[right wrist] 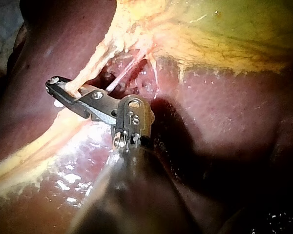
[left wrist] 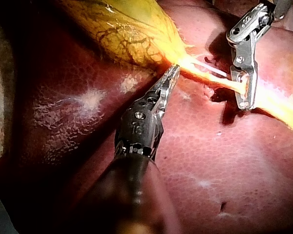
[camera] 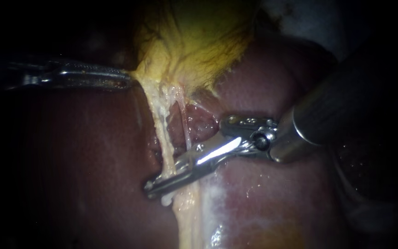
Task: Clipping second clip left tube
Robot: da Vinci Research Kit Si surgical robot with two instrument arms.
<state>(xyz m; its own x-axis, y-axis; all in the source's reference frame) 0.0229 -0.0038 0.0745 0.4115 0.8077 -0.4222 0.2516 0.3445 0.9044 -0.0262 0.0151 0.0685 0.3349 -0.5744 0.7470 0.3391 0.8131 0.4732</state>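
The yellow gallbladder (camera: 194, 41) hangs over the dark red liver (camera: 84, 161). Two strands run down from its neck: the thick pale left tube (camera: 161, 133) and a thin right tube (camera: 186, 129). My right instrument (camera: 150, 186) reaches in from the right, and its long jaws are shut across the left tube low down. The wrist views show the tube passing between the jaws of the right instrument (left wrist: 244, 102) (right wrist: 56, 90). A small white lump (camera: 166, 200) sits just under them; I cannot tell what it is. My left instrument (camera: 127, 79) (left wrist: 172, 74) is shut on the gallbladder's neck edge, holding it taut.
Raw reddish tissue (camera: 201, 124) lies open between the two tubes. A pale fatty band (camera: 187, 216) runs on below the jaws over the liver. The right instrument's thick shaft (camera: 328, 110) fills the right side.
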